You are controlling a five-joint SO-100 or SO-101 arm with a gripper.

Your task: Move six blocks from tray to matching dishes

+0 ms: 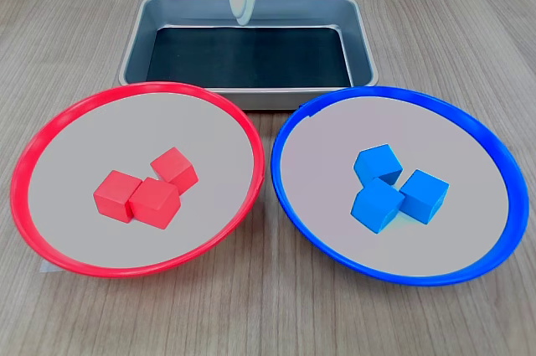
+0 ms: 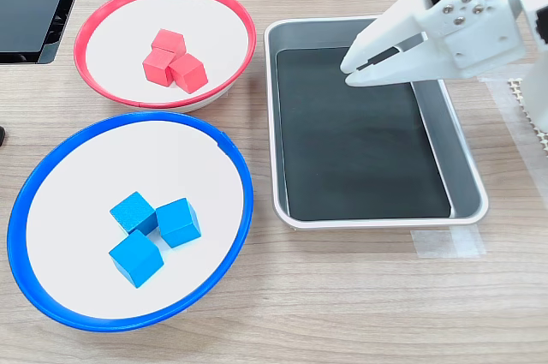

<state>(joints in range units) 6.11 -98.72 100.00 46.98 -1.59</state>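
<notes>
Since three red blocks (image 2: 173,59) sit in the red dish (image 2: 111,13) and three blue blocks (image 2: 152,234) in the blue dish (image 2: 51,176), the tray (image 2: 462,167) lies bare; sorting looks finished, claw (image 2: 353,72) nearly closed, empty, above it

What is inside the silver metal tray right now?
Nothing lies in the rectangular silver metal tray: its black floor is bare in both exterior views. The white tool hangs above it and hides a small patch of floor in the second exterior view.
</notes>
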